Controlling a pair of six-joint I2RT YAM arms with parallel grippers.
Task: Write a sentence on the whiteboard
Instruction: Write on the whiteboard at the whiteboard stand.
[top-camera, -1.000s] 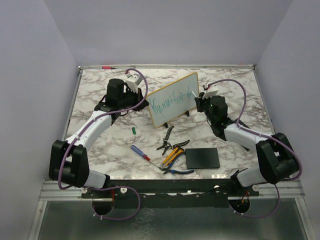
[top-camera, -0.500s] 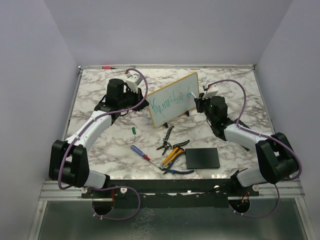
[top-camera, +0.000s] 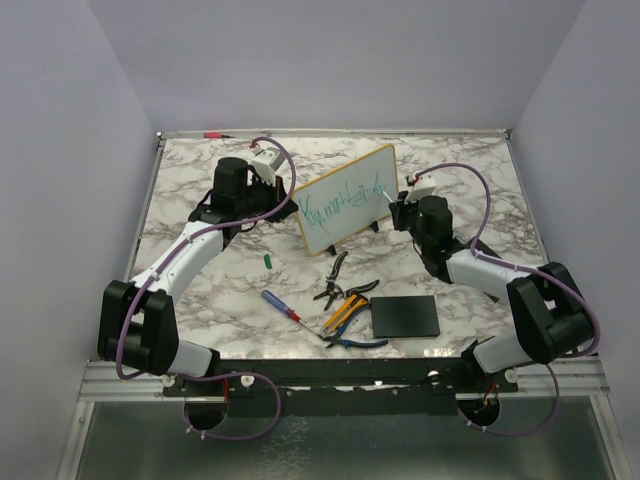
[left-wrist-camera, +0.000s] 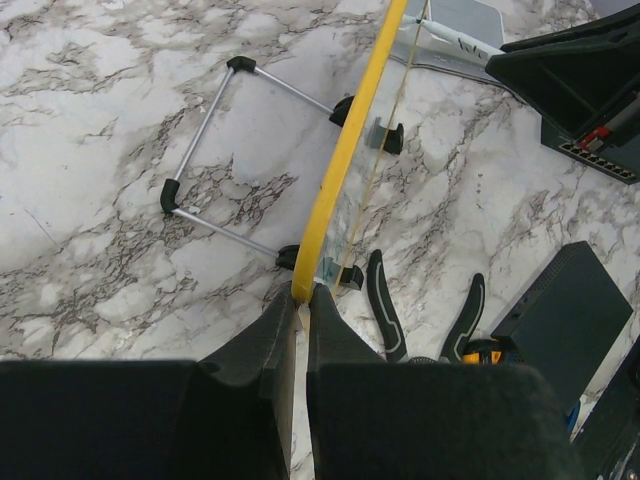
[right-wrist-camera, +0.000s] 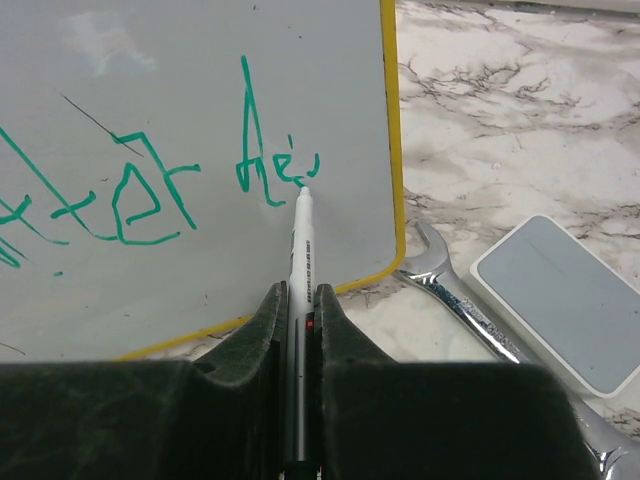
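Across the whiteboard (top-camera: 340, 228) the sentence (right-wrist-camera: 130, 200) is carried almost to the frame, little judged left, the marker (right-wrist-camera: 300, 235) clamped in the right hand (right-wrist-camera: 299, 295) and the board's edge pinched by the left hand (left-wrist-camera: 302, 312).

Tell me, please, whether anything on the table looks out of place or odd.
Nothing looks damaged or spilled. A small green cap-like piece lies loose on the marble table, apart from the white marker in the right gripper.

Yellow-framed whiteboard (top-camera: 352, 180) propped near-upright on dark feet, teal scrawled sentence (top-camera: 342, 204) across it, wording partly legible
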